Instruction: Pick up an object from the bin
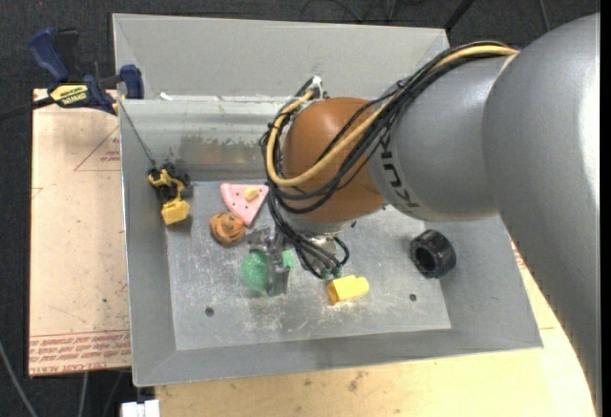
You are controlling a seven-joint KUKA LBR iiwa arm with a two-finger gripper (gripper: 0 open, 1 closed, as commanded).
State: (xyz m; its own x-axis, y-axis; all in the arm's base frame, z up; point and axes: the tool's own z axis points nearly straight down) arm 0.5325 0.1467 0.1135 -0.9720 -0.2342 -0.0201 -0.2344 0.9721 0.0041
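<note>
Your end effector (277,264) sits low against the green lump (254,272) at the front middle of the bin (401,308). You cannot tell whether it is apart or clamped. An off-centre grip could let the lump slip away, perhaps toward the yellow block (347,288).

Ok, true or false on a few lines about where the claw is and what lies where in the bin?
1. The claw is down at the green lump. True.
2. The black ring lies at the view's left end of the bin. False: it lies at the right end.
3. The pink wedge lies just beside the orange lump. True.
4. The claw holds the yellow block. False: the block lies free on the floor, to the view's right of the claw.
</note>
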